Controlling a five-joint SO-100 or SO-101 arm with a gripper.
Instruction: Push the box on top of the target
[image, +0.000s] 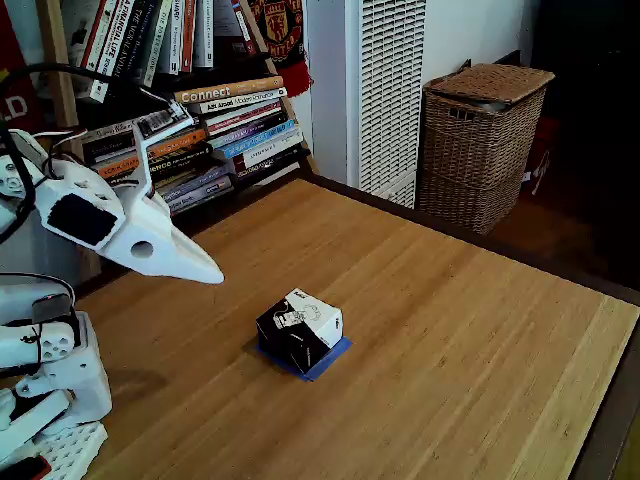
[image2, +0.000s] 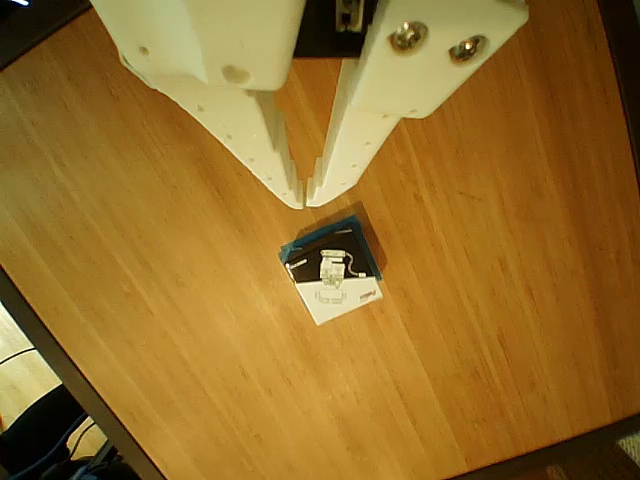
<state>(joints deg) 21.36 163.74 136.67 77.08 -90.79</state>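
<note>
Spanning both views, a bare wooden surface (image: 450, 330), smooth and even in grain, likely letting anything light slide with little drag. Standing well beyond the box in the fixed view, a wicker basket (image: 482, 140) against the wall, and a leaning stack of books (image: 215, 130) off to the box's far left, neither near enough to interfere. Hanging above the surface up and to the left of the box in the fixed view, the white tool (image: 205, 270), raised clear and touching nothing. Seen in the other view, the tool (image2: 304, 196) with fingertips drawn together, only a thin slit between them, gripping nothing, poised high and short of the box. Resting on the surface, the box (image: 300, 330), (image2: 332, 270), small, cube-like, black-sided with a printed white top, probably hollow cardboard, so light, fairly stiff, prone to spin or tip if nudged high or off-centre. Better pushed than grasped: low on a flat side face, near its middle, with slow steady contact. Showing beneath and around the box, the target (image: 328, 360), (image2: 362, 240), a blue tape outline peeking out at the box's edges, so the box appears to sit largely over it already, perhaps slightly skewed.
</note>
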